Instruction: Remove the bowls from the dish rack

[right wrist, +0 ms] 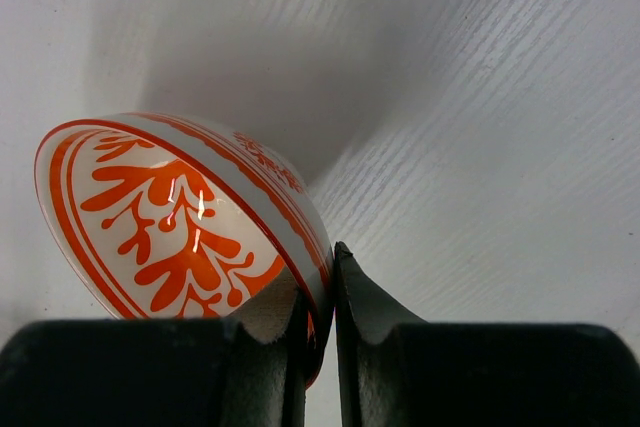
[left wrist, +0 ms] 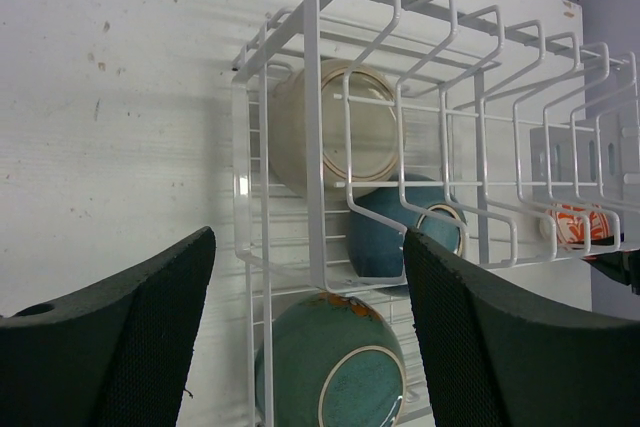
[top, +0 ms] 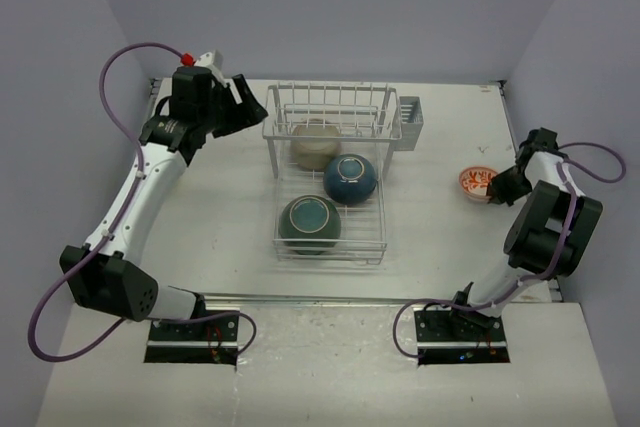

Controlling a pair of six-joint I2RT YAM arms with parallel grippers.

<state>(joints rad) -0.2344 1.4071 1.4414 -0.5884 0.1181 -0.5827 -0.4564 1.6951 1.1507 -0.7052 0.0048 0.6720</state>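
Note:
The white wire dish rack [top: 330, 258] stands mid-table and holds three bowls: a beige one [top: 313, 144] under the raised shelf, a dark blue one [top: 350, 178] and a teal-green one [top: 310, 223] on the flat base. My left gripper [top: 250, 102] hovers open beside the rack's back left corner, nothing between its fingers. Its wrist view shows the rack [left wrist: 312, 97], the beige bowl [left wrist: 335, 127], the blue bowl [left wrist: 390, 242] and the teal bowl [left wrist: 330, 362] beyond the open gripper [left wrist: 310, 247]. My right gripper [right wrist: 322, 277] is shut on the rim of the white, orange-patterned bowl [right wrist: 180, 217], tilted just above the table at the right [top: 477, 183].
A small grey caddy [top: 410, 119] hangs on the rack's back right side. Purple-grey walls close in the table on the left, back and right. The right arm's elbow [top: 550, 227] stands near the table's right edge.

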